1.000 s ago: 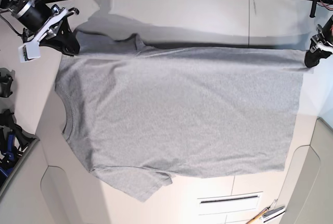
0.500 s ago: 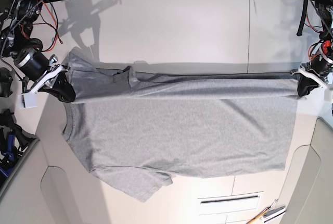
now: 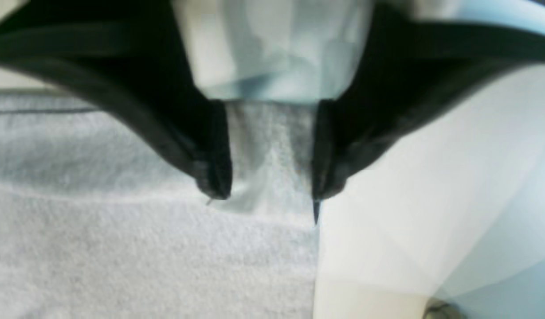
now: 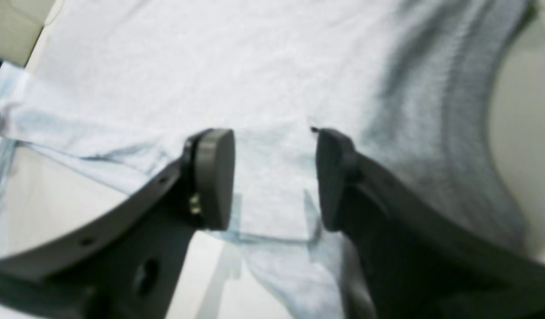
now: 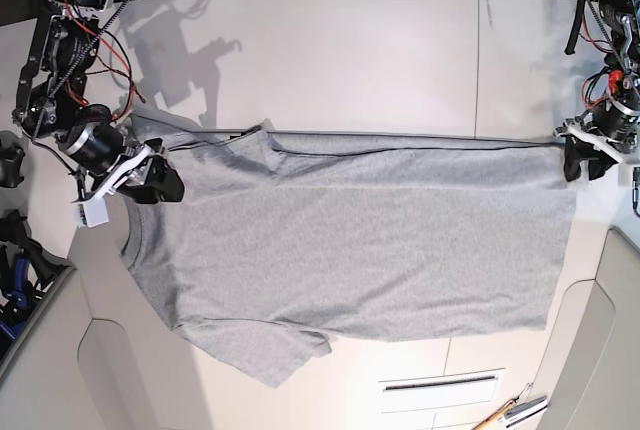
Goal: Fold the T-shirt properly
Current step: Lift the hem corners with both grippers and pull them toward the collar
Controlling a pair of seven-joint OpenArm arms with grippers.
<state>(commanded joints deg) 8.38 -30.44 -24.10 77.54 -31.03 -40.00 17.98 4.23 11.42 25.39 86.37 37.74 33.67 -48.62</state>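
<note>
Two claws, left claw (image 5: 581, 161) and right claw (image 5: 158, 182), releasing T-shirt (image 5: 360, 240) corners

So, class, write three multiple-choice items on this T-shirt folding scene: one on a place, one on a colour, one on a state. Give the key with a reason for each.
1. Where in the base view is the T-shirt's neck opening?
A. the view's left
B. the view's right
C. the far edge

2. What colour is the side of the shirt facing up?
A. black
B. plain grey
C. white with stripes

3. What is the left claw doing?
A. hanging open above the table
B. pinching grey fabric
C. holding a pen

Key: 1 A, the ribbed collar curves beside the right claw. 2 B, no lettering shows. 3 A, the left wrist view shows its fingers apart.
</note>
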